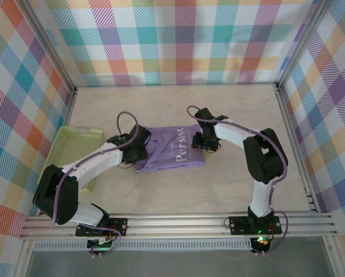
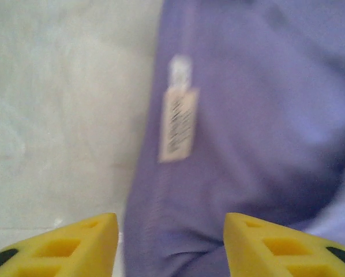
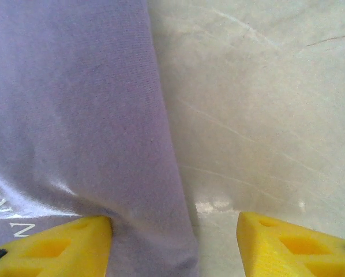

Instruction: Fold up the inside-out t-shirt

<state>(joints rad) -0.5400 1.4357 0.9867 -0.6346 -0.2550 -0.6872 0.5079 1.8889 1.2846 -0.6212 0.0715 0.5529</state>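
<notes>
The inside-out t-shirt (image 1: 171, 151) lies folded into a lavender rectangle mid-table, with white lettering across its top. My left gripper (image 1: 139, 151) is at its left edge. In the left wrist view its yellow fingers (image 2: 74, 245) stand apart, and my left gripper (image 2: 171, 242) is open over the fabric (image 2: 247, 115), just below a white care label (image 2: 178, 124). My right gripper (image 1: 205, 141) is at the shirt's right edge. In the right wrist view it (image 3: 175, 242) is open, straddling the hem (image 3: 103, 115), with one finger on cloth and the other over bare table.
A pale green tray (image 1: 74, 144) sits at the table's left, close to the left arm's elbow. Plaid walls enclose the table on three sides. Bare tabletop (image 1: 178, 107) lies behind the shirt and in front of it.
</notes>
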